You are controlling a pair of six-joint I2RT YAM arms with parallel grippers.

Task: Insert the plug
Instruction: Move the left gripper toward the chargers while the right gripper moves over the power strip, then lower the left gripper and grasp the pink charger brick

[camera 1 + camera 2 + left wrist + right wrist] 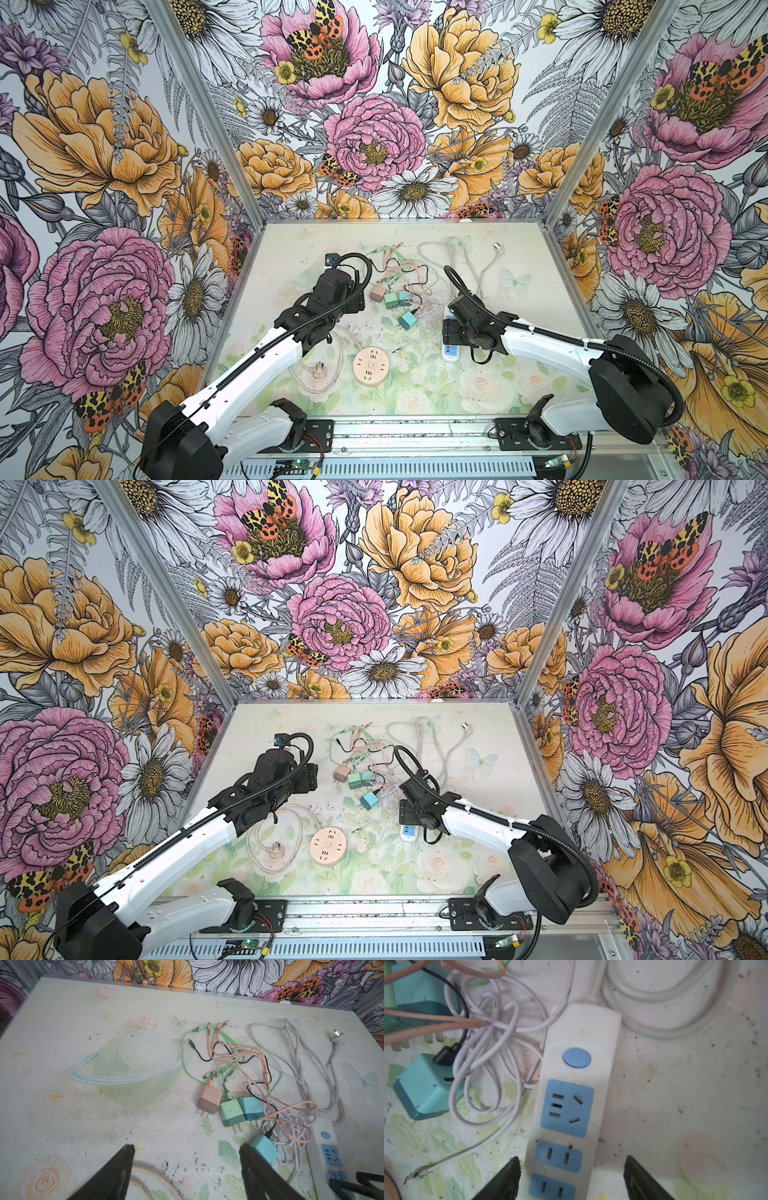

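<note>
Lying just beside the power strip (591, 1028), the blue plug (425, 1086) is not in yet. The left gripper (187, 1149) and right gripper (571, 1159) are open, holding nothing. Grabbing and pushing in are left.

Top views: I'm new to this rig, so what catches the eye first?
The loud floral walls around the cell strike first. Mid-table lies a tangled heap of pastel chargers; nearer the front sits a round peach socket, and right of it a white-and-blue power strip.
</note>
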